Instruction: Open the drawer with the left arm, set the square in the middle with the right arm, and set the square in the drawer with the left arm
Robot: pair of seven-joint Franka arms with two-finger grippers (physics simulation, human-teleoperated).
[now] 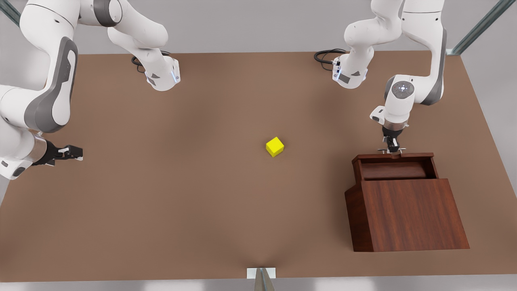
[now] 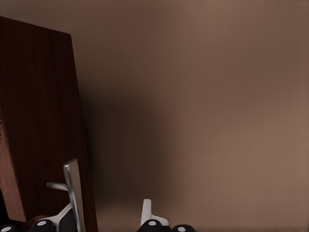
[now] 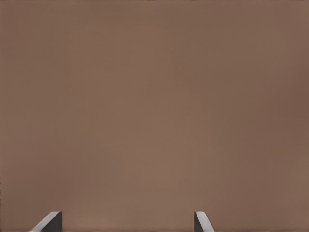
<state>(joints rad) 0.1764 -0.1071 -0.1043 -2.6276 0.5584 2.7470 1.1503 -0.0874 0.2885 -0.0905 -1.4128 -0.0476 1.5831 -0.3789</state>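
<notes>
The yellow square (image 1: 274,146) rests on the brown tabletop (image 1: 202,182) near its middle, with no gripper touching it. At the front view's right, the drawer (image 1: 394,170) stands pulled out of the wedge-shaped wooden box (image 1: 408,214), and nothing lies in its tray. My left gripper (image 1: 391,146) points down at the drawer's silver handle (image 1: 391,151). In the left wrist view the gripper (image 2: 106,220) is open, and the handle (image 2: 72,186) runs just beside one fingertip (image 2: 147,212). My right gripper (image 1: 76,152) waits at the front view's far left, open (image 3: 125,224) over bare table.
The box's sloping top panel (image 1: 412,212) covers the near right part of the table. Both arm bases (image 1: 161,74) (image 1: 349,72) stand along the far edge. Bare tabletop stretches between the square and the right gripper.
</notes>
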